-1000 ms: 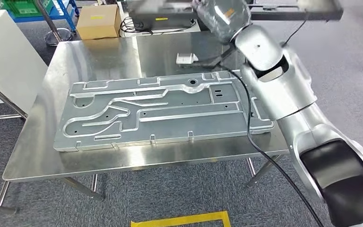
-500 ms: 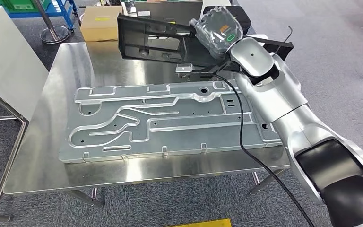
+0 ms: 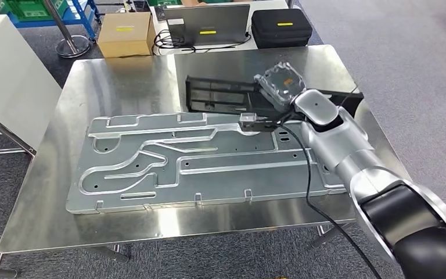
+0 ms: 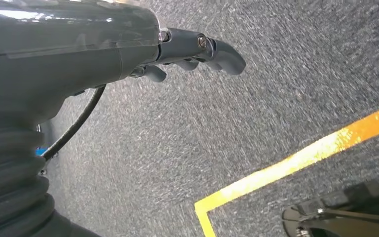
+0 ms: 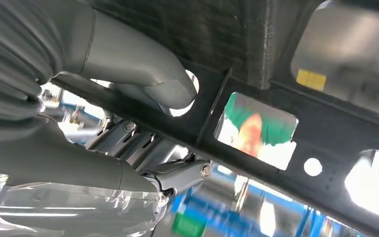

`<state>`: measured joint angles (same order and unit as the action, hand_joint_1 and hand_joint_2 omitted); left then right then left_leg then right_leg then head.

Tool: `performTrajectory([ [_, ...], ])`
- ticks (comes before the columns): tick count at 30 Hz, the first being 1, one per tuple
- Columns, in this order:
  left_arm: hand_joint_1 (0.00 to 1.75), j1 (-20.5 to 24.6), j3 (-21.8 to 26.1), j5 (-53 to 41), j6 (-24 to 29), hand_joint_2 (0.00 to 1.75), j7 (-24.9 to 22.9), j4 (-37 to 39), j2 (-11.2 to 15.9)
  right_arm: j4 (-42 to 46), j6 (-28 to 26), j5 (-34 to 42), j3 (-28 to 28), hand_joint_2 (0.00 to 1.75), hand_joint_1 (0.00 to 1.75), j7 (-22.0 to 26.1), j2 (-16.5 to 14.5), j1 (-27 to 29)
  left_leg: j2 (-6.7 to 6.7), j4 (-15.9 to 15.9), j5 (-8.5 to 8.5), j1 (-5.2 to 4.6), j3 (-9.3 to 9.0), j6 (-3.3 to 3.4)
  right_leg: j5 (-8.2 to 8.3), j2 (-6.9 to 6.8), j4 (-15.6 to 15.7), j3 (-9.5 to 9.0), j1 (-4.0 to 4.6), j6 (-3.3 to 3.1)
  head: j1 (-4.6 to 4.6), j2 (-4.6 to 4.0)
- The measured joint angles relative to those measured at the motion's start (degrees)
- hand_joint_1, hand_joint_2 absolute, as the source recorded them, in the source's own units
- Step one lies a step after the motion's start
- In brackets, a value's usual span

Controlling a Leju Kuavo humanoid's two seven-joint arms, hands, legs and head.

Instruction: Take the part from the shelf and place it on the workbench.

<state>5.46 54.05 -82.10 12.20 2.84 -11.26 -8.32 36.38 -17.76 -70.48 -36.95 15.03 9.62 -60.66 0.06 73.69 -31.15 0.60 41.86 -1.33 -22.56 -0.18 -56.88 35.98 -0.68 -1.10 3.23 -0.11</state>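
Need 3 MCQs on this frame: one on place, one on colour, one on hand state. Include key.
1. Where is the black part?
A. over the far side of the steel workbench, beyond the grey plate
B. on the carpet
C. on the cardboard box

2. What colour is the floor tape in the left wrist view?
A. red
B. yellow
C. white

3. What is the right hand doing?
A. hanging empty
B. pressing on the plate
C. gripping the part

Key: 1 A, the head view shows it above the bench top behind the plate; 2 B, a yellow corner lies on grey carpet; 3 C, the thumb and fingers clamp the part's black frame in the right wrist view.
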Motion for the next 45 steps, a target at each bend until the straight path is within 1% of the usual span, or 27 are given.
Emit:
performTrajectory([
  [1,0.0,-0.01,-0.04,-0.1,0.0,1.75,0.09,0.0,0.01,-0.84,-0.38,-0.01,-0.15,1.75,1.75,-0.12,0.02,1.01,0.03,-2.04,1.82,0.13,-0.56,-0.09,-0.27,-0.04,-0.11,-0.26,-0.06,0.15,0.0,0.0],
  [3,0.0,0.03,-0.22,-0.28,0.0,1.75,0.33,0.0,0.01,-2.08,-1.29,-0.05,-0.51,1.75,1.75,-0.44,0.03,2.41,0.25,-9.87,6.04,0.25,-3.74,-0.02,-0.86,-0.04,-0.49,-0.66,-0.09,0.62,0.0,0.0],
  [5,0.0,0.15,-0.46,-0.52,0.0,1.75,0.48,0.01,-0.02,-2.96,-2.15,-0.06,-0.8,0.87,0.87,-0.79,0.04,3.33,0.39,-14.86,7.57,0.15,-6.03,0.51,-1.29,0.01,-0.79,-0.83,0.13,1.18,-0.01,0.0],
  [7,0.0,0.25,-0.83,-0.8,0.01,1.75,0.52,0.01,-0.04,-3.61,-2.76,-0.16,-1.09,0.0,0.0,-1.22,0.06,4.37,0.24,-15.62,7.31,0.02,-6.53,1.3,-1.45,-0.04,-0.75,-1.06,0.26,1.82,-0.01,0.0],
  [9,0.0,0.33,-1.24,-1.1,0.1,1.75,0.68,0.01,-0.08,-4.12,-3.01,-0.46,-1.5,0.0,0.0,-1.66,0.03,5.75,0.04,-15.93,7.48,0.12,-6.86,2.1,-2.14,-0.13,-1.34,-1.09,0.07,2.48,-0.01,0.0],
  [10,0.0,0.4,-1.37,-1.22,0.15,1.75,0.77,0.01,-0.1,-4.39,-3.04,-0.6,-1.71,0.0,0.0,-1.87,-0.19,6.47,-0.05,-16.09,7.62,0.16,-6.98,2.48,-3.29,-0.12,-2.93,-0.45,-0.03,2.71,-0.01,0.0],
  [13,0.0,0.46,-1.53,-1.36,0.21,1.75,0.85,0.01,-0.14,-5.34,-3.03,-0.67,-2.01,0.0,0.0,-2.34,-1.54,8.1,-0.17,-16.16,7.75,0.0,-6.93,3.05,-8.62,0.02,-13.4,4.42,-0.13,3.01,-0.01,0.0],
  [14,0.0,0.42,-1.56,-1.38,0.22,1.75,0.85,0.01,-0.14,-5.64,-3.0,-0.67,-2.04,0.0,0.0,-2.39,-2.03,8.45,-0.21,-16.14,7.73,-0.08,-6.92,3.08,-9.45,0.05,-16.25,5.82,-0.13,3.05,-0.01,0.0],
  [15,0.0,0.4,-1.62,-1.41,0.21,1.75,0.83,0.01,-0.14,-5.91,-2.95,-0.67,-2.07,0.0,0.0,-2.38,-2.49,8.73,-0.27,-16.1,7.7,-0.13,-6.93,3.09,-9.21,0.05,-17.17,6.33,-0.13,3.02,0.0,0.0],
  [16,0.0,0.39,-1.68,-1.34,0.21,1.75,0.88,0.01,-0.14,-6.13,-2.84,-0.67,-2.09,0.0,0.0,-2.36,-2.89,8.91,-0.34,-16.04,7.65,-0.16,-6.95,3.05,-7.91,0.05,-15.76,5.71,-0.12,2.89,0.0,0.0],
  [18,0.0,0.39,-1.76,-0.83,0.17,1.75,1.29,0.01,-0.19,-6.39,-2.47,-0.68,-2.1,0.0,0.0,-2.33,-3.54,8.86,-0.47,-15.87,7.51,-0.21,-6.99,2.84,-4.12,0.11,-8.17,2.08,-0.04,2.35,-0.01,0.0],
  [20,0.0,0.38,-1.77,-0.24,-0.01,1.75,1.8,0.01,-0.3,-6.52,-2.2,-0.69,-2.08,0.0,0.0,-2.31,-4.04,8.61,-0.54,-15.64,7.33,-0.37,-6.9,2.4,-2.22,0.17,-2.36,-0.69,0.25,1.82,-0.01,0.0],
  [22,0.0,0.36,-1.76,-0.07,-0.18,1.75,1.97,0.01,-0.38,-6.62,-2.15,-0.7,-2.07,0.0,0.0,-2.27,-4.3,8.52,-0.57,-15.64,7.29,-0.44,-6.86,1.82,-2.19,0.19,-1.33,-1.13,0.55,1.49,-0.01,0.0],
  [24,0.0,0.33,-1.75,-0.02,-0.19,1.75,1.99,0.01,-0.37,-6.67,-2.15,-0.71,-2.07,0.0,0.0,-2.24,-4.33,8.48,-0.55,-15.4,6.95,-0.43,-6.79,1.2,-1.98,0.09,-0.96,-1.36,0.23,1.0,-0.01,0.0],
  [26,0.0,0.33,-1.74,-0.01,-0.19,1.75,1.99,0.01,-0.34,-6.69,-2.15,-0.71,-2.07,0.0,0.0,-2.24,-4.21,8.41,-0.49,-11.79,4.6,-0.39,-5.3,0.63,-1.81,-0.16,-0.53,-1.66,-0.14,0.41,0.0,0.0],
  [28,0.0,0.29,-1.74,0.0,-0.18,0.87,1.99,0.01,-0.34,-6.71,-2.15,-0.71,-2.08,0.0,0.0,-2.22,-3.83,8.41,-0.44,-4.29,0.88,-0.18,-1.96,0.17,-1.87,-0.4,-0.5,-1.72,-0.1,0.13,0.0,0.0],
  [29,0.0,0.22,-1.74,0.0,-0.18,0.44,1.98,0.01,-0.33,-6.73,-2.14,-0.71,-2.08,0.0,0.0,-2.2,-3.6,8.45,-0.44,-1.04,-0.23,-0.07,-0.42,-0.02,-1.9,-0.48,-0.51,-1.73,-0.09,0.13,0.0,0.0],
  [30,0.0,0.13,-1.73,0.0,-0.18,0.0,1.96,0.01,-0.31,-6.75,-2.14,-0.71,-2.09,0.0,0.0,-2.16,-3.44,8.48,-0.44,0.52,-0.33,0.02,0.36,-0.16,-1.92,-0.52,-0.54,-1.75,-0.1,0.16,0.0,0.0],
  [31,0.0,0.06,-1.72,0.0,-0.19,0.0,1.79,0.01,-0.28,-6.78,-2.11,-0.72,-2.09,0.0,0.0,-2.12,-3.33,8.5,-0.43,-0.19,0.69,0.12,0.05,-0.26,-1.98,-0.53,-0.58,-1.8,-0.13,0.23,0.0,0.0],
  [34,0.0,0.02,-1.69,0.11,-0.27,0.0,0.55,0.01,-0.22,-6.79,-2.0,-0.69,-2.08,0.0,0.0,-2.08,-3.16,8.44,-0.32,-10.91,5.89,0.28,-5.09,-0.17,-2.41,-0.5,-1.1,-1.92,-0.14,0.87,0.0,0.0],
  [36,0.0,0.05,-1.58,0.37,-0.28,0.0,-0.51,0.01,-0.27,-6.78,-1.94,-0.57,-1.96,0.0,0.0,-2.11,-3.03,8.39,-0.38,-14.7,6.89,0.17,-6.87,0.43,-2.52,-0.48,-1.52,-1.77,0.07,1.45,0.0,-0.01],
  [39,0.0,-0.06,-1.26,0.91,-0.5,0.0,-1.54,0.01,-0.36,-6.71,-1.87,-0.38,-1.33,0.0,0.0,-2.36,-3.01,8.28,-0.49,-14.99,7.21,0.01,-6.78,1.63,-2.67,-0.47,-1.78,-1.53,-0.02,2.29,-0.01,-0.01],
  [40,0.0,-0.09,-1.2,1.05,-0.66,0.0,-1.64,0.01,-0.38,-6.6,-1.79,-0.43,-1.04,0.0,0.0,-2.49,-3.09,8.11,-0.44,-15.13,7.45,0.03,-6.67,2.04,-3.61,-0.44,-2.63,-1.18,-0.14,2.53,-0.01,0.0],
  [41,0.0,-0.07,-1.17,1.14,-0.81,0.0,-1.68,0.01,-0.4,-6.46,-1.62,-0.5,-0.75,0.0,0.0,-2.66,-3.24,7.82,-0.38,-15.28,7.71,0.09,-6.5,2.45,-5.3,-0.39,-4.58,-0.41,-0.19,2.72,-0.01,0.0],
  [43,0.0,-0.01,-1.14,1.25,-1.01,0.0,-1.65,0.01,-0.4,-6.04,-0.8,-0.71,-0.2,0.0,0.0,-3.03,-3.63,6.81,-0.28,-15.3,8.13,0.02,-5.95,2.99,-9.88,-0.28,-11.58,2.22,-0.22,2.92,-0.01,0.0],
  [44,0.0,-0.02,-1.1,1.36,-1.05,0.0,-1.58,0.01,-0.4,-5.69,-0.03,-0.78,0.09,0.0,0.0,-3.23,-3.8,6.11,-0.24,-15.26,8.34,-0.08,-5.61,3.13,-11.58,-0.22,-15.2,3.52,-0.22,2.97,-0.01,0.0],
  [45,0.0,-0.07,-1.04,1.51,-1.07,0.0,-1.49,0.01,-0.39,-5.15,0.99,-0.88,0.42,0.0,0.0,-3.35,-3.92,5.27,-0.21,-15.2,8.56,-0.18,-5.26,3.19,-12.28,-0.17,-17.44,4.16,-0.21,2.97,-0.01,0.0],
])
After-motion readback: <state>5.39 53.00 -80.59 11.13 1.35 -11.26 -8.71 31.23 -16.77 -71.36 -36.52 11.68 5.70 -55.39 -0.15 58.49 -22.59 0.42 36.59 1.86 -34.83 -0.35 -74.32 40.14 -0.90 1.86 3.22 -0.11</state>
